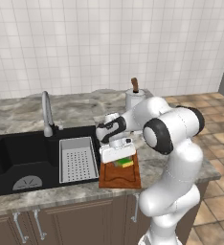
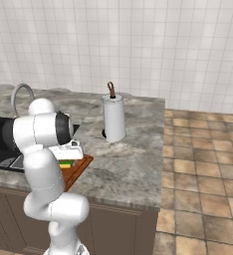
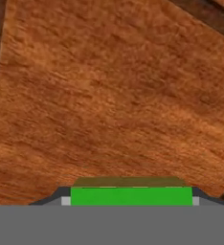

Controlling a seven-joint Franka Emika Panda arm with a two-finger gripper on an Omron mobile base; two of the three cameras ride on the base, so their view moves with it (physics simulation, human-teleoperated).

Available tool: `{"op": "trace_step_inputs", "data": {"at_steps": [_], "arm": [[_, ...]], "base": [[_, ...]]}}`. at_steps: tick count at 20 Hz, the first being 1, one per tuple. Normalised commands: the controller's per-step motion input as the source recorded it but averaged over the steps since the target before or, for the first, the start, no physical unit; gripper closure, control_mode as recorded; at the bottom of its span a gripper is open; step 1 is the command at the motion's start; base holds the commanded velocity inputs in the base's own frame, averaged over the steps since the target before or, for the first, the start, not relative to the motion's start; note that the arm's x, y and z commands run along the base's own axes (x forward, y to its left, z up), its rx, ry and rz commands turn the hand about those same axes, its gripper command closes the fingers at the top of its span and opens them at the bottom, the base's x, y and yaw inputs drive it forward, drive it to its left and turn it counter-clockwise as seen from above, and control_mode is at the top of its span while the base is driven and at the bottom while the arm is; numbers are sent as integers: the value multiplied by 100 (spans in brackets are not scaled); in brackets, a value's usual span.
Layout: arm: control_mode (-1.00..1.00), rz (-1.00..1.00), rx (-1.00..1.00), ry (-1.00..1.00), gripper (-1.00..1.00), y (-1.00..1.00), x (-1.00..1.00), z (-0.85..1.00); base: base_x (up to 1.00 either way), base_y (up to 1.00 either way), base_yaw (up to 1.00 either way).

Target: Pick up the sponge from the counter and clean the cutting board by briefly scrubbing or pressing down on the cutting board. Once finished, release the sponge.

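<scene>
Marble surface (image 1: pixel 23 115) by the sink (image 1: pixel 18 153): my arm hides most of the sponge (image 1: pixel 125 162), fingers (image 3: pixel 65 197) clamped on it over the cutting board (image 1: pixel 121 178), paper towel roll (image 2: pixel 113 119) behind.

2 rear base views; hand close over cutting board (image 3: pixel 114 95)

The cutting board (image 3: pixel 114 95) is reddish-brown wood with a streaky grain and a matt face. On it the sponge (image 1: pixel 124 162) looks like soft foam, flat green over yellow. The counter (image 2: pixel 123 159) is marbled stone, grey-beige, faintly polished. The sink basin (image 1: pixel 23 158) is dull black, and the perforated tray (image 1: pixel 77 160) in it seems to be grey metal or plastic. The paper towel roll (image 2: pixel 113 119) is plain white paper.
</scene>
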Motion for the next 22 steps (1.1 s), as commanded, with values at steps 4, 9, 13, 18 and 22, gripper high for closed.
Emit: {"op": "trace_step_inputs", "data": {"at_steps": [4, 9, 13, 18, 22], "arm": [[-100, -9, 0, 0, 100, 11, -88, -4], [-100, -9, 0, 0, 100, 20, -68, 0], [-100, -9, 0, 0, 100, 24, -48, 0], [-100, -10, 0, 0, 100, 26, -6, 0], [-100, -8, 0, 0, 100, 11, 27, 0]], "base": [[0, 0, 0], [0, 0, 0], [0, 0, 0], [0, 0, 0], [0, 0, 0]]}}
